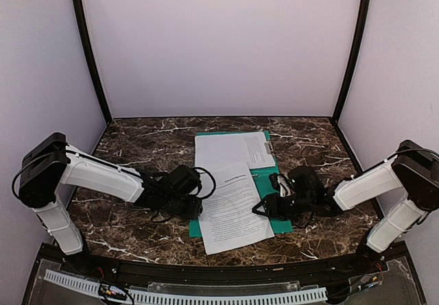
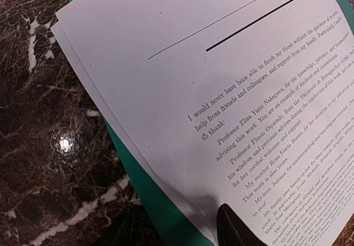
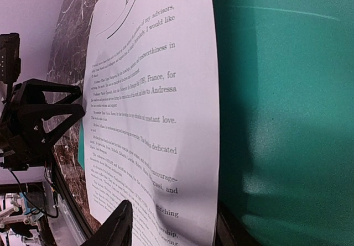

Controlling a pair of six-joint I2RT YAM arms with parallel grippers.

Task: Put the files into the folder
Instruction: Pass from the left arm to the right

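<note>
The green folder (image 1: 274,181) lies flat at mid-table. One white printed sheet (image 1: 233,147) lies on its far part. A second printed sheet (image 1: 233,209) lies tilted across its near part and hangs over the near edge. My left gripper (image 1: 195,199) is at this sheet's left edge. In the left wrist view (image 2: 177,229) one finger (image 2: 235,229) rests on the sheet (image 2: 166,91), the other is over the table, and the jaws stand apart. My right gripper (image 1: 264,208) is at the sheet's right edge. In the right wrist view (image 3: 171,224) one finger (image 3: 116,224) is over the sheet (image 3: 149,119) and the other is beside its edge above the folder (image 3: 287,119).
The table (image 1: 137,147) is dark marble, closed in by pale walls at the back and sides. A black rail and a white cable strip (image 1: 185,295) run along the near edge. The left gripper shows in the right wrist view (image 3: 33,119).
</note>
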